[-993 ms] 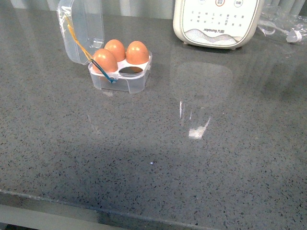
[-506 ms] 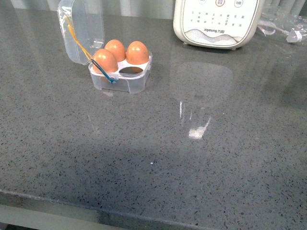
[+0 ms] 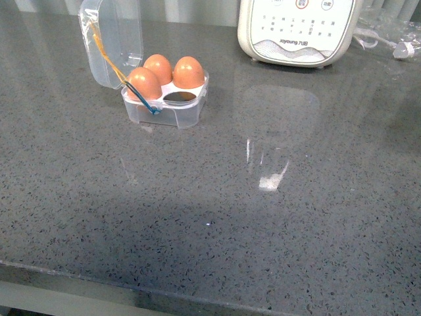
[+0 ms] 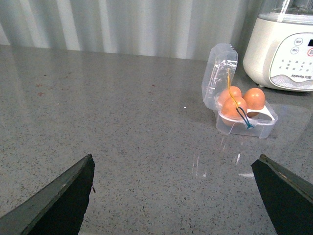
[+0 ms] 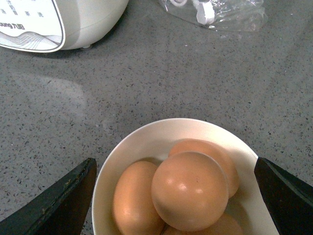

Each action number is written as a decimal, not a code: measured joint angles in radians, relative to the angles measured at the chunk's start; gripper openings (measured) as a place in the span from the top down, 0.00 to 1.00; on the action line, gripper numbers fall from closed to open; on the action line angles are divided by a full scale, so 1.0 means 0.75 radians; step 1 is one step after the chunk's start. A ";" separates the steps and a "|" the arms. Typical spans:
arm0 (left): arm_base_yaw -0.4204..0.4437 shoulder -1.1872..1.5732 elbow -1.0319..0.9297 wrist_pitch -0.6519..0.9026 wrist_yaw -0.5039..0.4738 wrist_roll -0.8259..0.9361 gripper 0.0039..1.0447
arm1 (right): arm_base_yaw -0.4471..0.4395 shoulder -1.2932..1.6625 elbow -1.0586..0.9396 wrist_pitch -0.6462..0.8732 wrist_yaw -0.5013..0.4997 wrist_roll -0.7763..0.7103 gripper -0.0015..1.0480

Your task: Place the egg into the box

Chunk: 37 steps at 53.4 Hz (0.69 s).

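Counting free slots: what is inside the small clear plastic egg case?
Three smooth orange-brown eggs and one empty slot show inside the square clear-plastic egg case. The white tray beneath the eggs is covered.

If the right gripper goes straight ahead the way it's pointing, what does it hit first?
Most likely the topmost egg in the white bowl, which lies centred ahead of the open right gripper, though depth is unclear.
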 joint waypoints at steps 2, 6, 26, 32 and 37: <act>0.000 0.000 0.000 0.000 0.000 0.000 0.06 | -0.006 0.010 -0.001 0.010 -0.005 0.002 0.07; 0.000 0.000 0.000 0.000 0.000 0.000 0.06 | -0.019 0.034 -0.001 0.027 -0.016 0.012 0.07; 0.000 0.000 0.000 0.000 0.001 0.000 0.06 | -0.027 0.105 -0.001 0.056 -0.019 0.032 0.07; 0.000 0.000 0.000 0.000 0.000 0.000 0.06 | -0.025 0.107 -0.001 0.067 -0.019 0.036 0.11; 0.000 0.000 -0.001 0.000 0.000 0.000 0.06 | -0.024 0.108 -0.001 0.077 -0.018 0.038 0.21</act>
